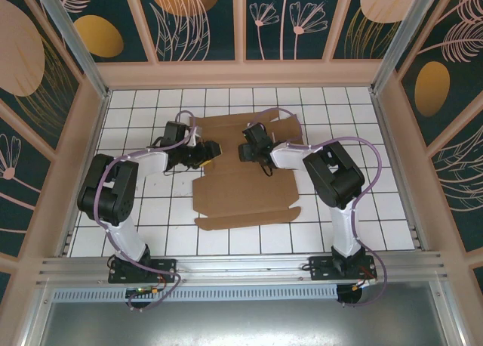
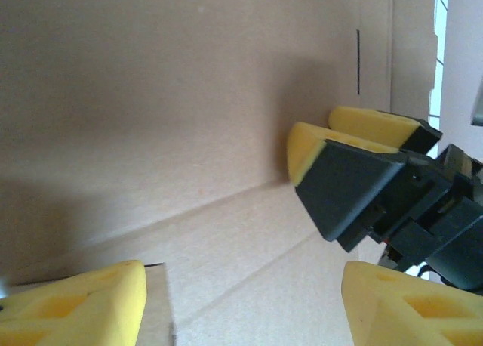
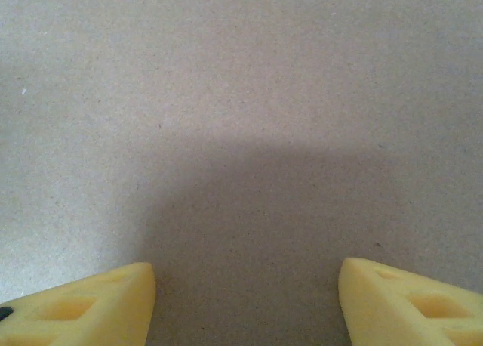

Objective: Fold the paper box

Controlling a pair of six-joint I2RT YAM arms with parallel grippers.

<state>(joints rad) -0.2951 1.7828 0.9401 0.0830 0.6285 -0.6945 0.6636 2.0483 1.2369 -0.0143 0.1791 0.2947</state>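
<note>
Left jaws and right jaws, both spread and empty, nose to nose low over the far half of the paper box [image 1: 249, 191] — a flat brown die-cut sheet lying mid-worktop [image 1: 181, 240]. Likely step: raising a panel along the crease [image 2: 211, 208]. Best done by pinning the sheet flat beside that crease, lifting the other side slowly and evenly — and steering clear of the thin slot [image 2: 358, 59] to avoid a tear.
</note>
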